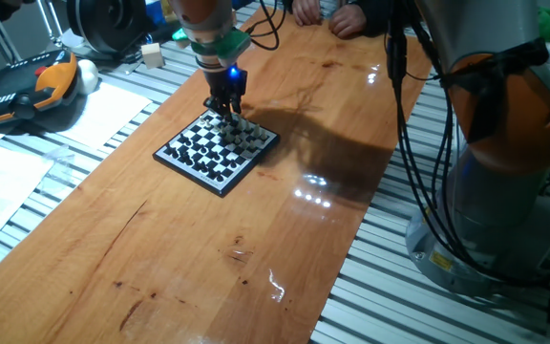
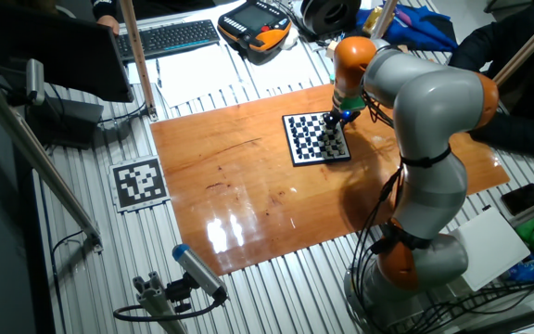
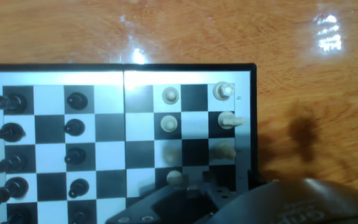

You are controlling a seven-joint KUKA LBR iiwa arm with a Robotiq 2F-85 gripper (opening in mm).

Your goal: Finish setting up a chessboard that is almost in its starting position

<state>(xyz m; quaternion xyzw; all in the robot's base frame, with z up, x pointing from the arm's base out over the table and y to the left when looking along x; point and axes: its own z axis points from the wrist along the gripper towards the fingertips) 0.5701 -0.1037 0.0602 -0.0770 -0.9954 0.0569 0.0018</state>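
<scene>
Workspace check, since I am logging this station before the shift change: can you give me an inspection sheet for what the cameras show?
Surface: wooden table top, glossy, light glare.
Job's things: chessboard near the far end of the table top, black and white pieces in rows.
Clutter: control pendant, papers, keyboard, printed marker tag.
Grippers: gripper low over the board's far edge; whether the jaws are open or shut, cannot tell.
Cables: black bundle hanging along the arm.
Surroundings: slatted metal bench; a person's hands at the far edge.

chessboard (image 3: 129,74) cut off at the lower edge, claw (image 3: 229,202) hiding squares — one white piece (image 3: 173,151) blurred
</scene>
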